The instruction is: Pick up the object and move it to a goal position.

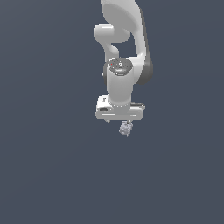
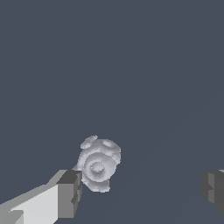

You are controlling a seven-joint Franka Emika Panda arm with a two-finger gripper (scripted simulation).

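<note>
While wrist view shows jaws apart, object (image 2: 98, 164) sits close beside one; whether they touch cannot be told.

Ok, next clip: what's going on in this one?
A white Franka Panda arm in a simulator hangs its gripper over a tiny, knobbly pale grey-lavender object on a plain dark grey-blue surface. In the wrist view the jaws stand wide apart, and the object sits close beside one dark grey finger pad, far from the other. Whether that pad touches it cannot be told. Nothing is gripped, and no goal marker shows.
</note>
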